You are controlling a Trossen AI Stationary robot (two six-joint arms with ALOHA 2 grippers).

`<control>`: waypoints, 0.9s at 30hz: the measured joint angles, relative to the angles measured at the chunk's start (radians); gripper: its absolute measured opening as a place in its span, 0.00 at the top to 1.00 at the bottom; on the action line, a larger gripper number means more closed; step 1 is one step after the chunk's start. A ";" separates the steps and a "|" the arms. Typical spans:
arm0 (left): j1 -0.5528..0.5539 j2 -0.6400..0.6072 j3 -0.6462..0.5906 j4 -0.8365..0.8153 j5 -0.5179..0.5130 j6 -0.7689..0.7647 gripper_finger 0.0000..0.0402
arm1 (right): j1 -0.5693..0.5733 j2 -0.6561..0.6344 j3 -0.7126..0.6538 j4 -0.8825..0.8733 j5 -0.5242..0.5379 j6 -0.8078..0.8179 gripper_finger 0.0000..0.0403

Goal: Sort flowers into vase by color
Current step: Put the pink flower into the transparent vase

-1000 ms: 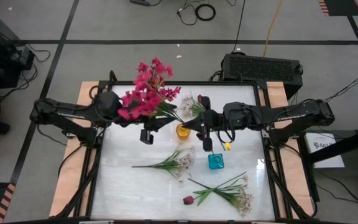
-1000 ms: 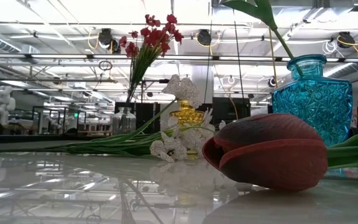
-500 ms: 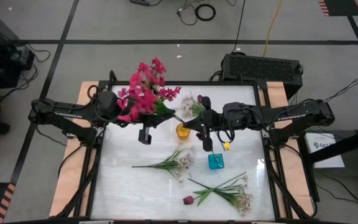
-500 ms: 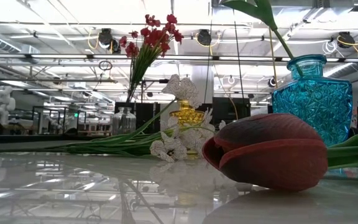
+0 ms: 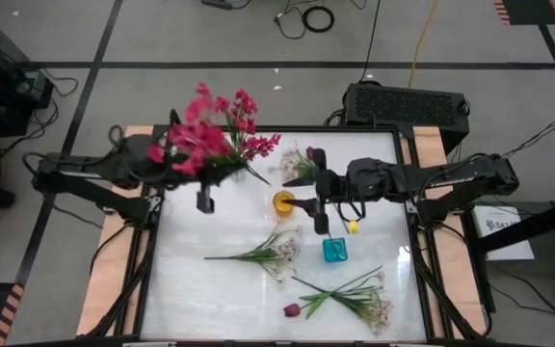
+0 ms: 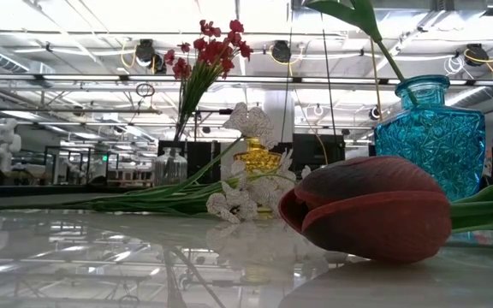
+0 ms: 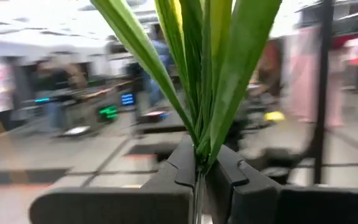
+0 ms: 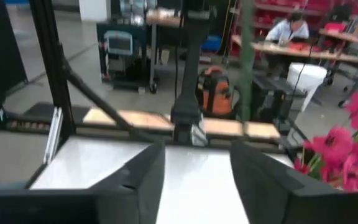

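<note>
At table centre I see an empty amber vase (image 5: 283,202), and at its 4 o'clock a teal vase (image 5: 334,251) with one green stem. My left wrist view shows the left gripper (image 7: 201,163) clamped on the pink flowers (image 5: 203,138)' stems; my right gripper (image 8: 196,163) stands parted, empty.

Seen from above, the left claw (image 5: 222,172) carries a spray of magenta-pink flowers (image 5: 205,137) near the far-left edge of the white surface (image 5: 210,289). The right claw (image 5: 302,204) reaches beside a yellow vase (image 5: 283,203). White sprigs (image 5: 270,253) and a maroon tulip (image 5: 292,309) lie nearer, by a blue vase (image 5: 334,251).
</note>
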 joint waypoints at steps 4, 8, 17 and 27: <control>0.012 -0.074 -0.038 -0.085 -0.145 0.002 0.97 | 0.000 0.000 0.000 0.024 -0.004 -0.005 0.50; 0.040 -0.161 -0.090 -0.162 -0.253 -0.014 0.97 | 0.000 0.000 0.000 0.032 -0.006 -0.019 0.48; 0.151 -0.339 -0.316 -0.131 -0.299 -0.056 0.97 | 0.038 -0.001 0.000 0.088 -0.006 -0.095 0.50; 0.284 -0.383 -0.534 0.025 -0.278 -0.102 0.97 | 0.079 -0.017 0.000 0.128 0.000 -0.136 0.50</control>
